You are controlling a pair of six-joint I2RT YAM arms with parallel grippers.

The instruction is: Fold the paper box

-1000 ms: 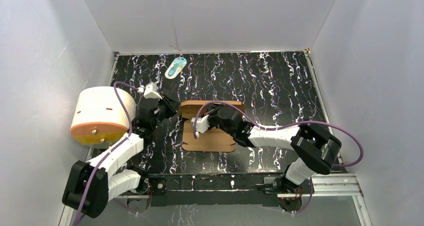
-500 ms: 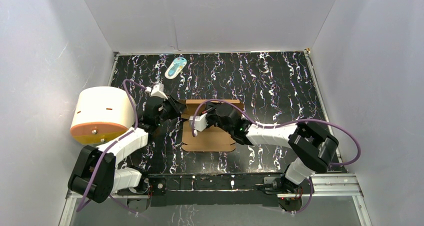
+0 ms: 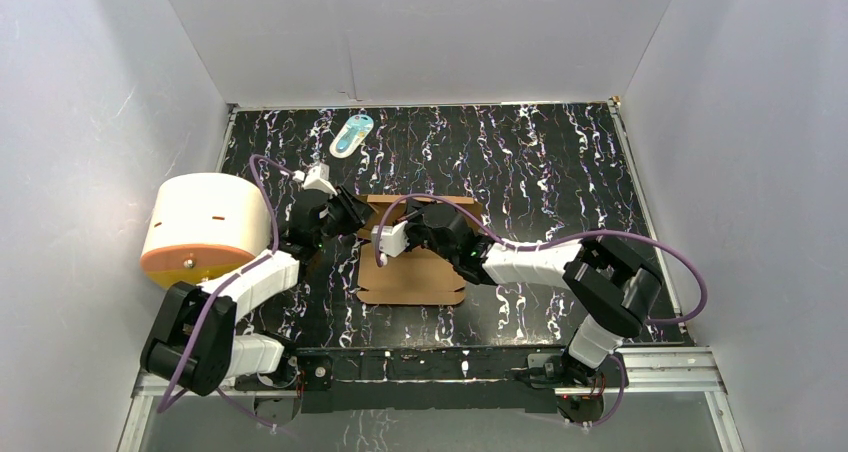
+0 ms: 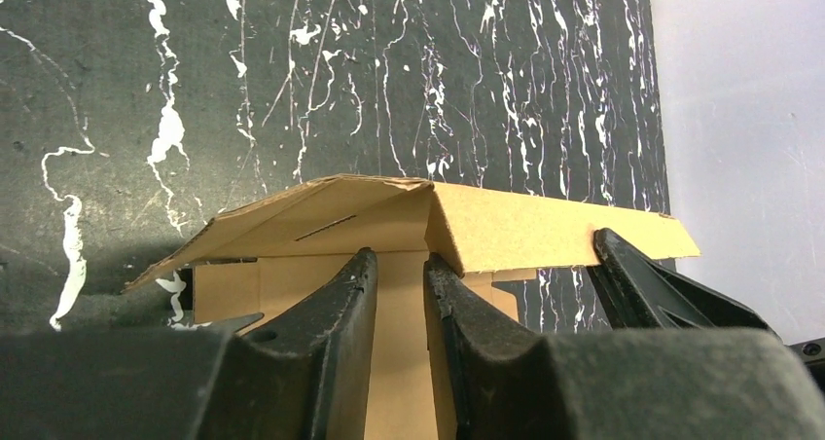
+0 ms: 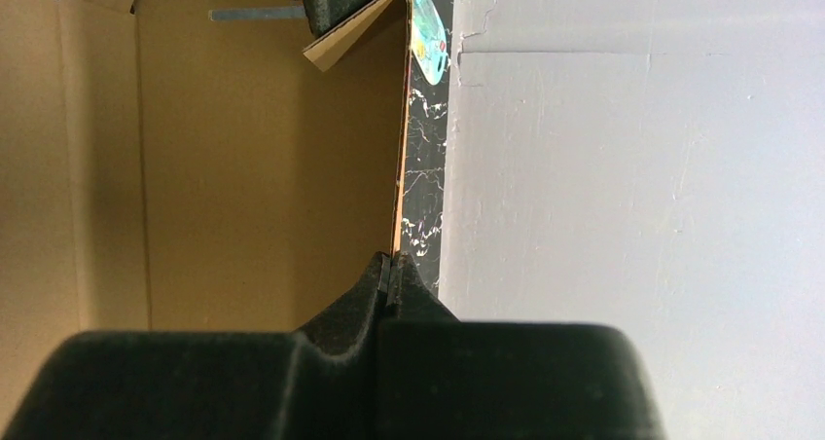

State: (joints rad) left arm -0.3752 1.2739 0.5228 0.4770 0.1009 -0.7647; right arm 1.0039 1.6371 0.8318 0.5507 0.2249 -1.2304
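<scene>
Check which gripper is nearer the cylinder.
Left. The left gripper is at the box edge facing the cylinder; the right gripper is over the box, farther away.

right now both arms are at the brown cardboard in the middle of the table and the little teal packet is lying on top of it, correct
Not quite. Both arms are at the paper box, but the teal packet is not on top of it. It lies on the table near the far edge, apart from the cardboard. The top external view shows this.
</scene>
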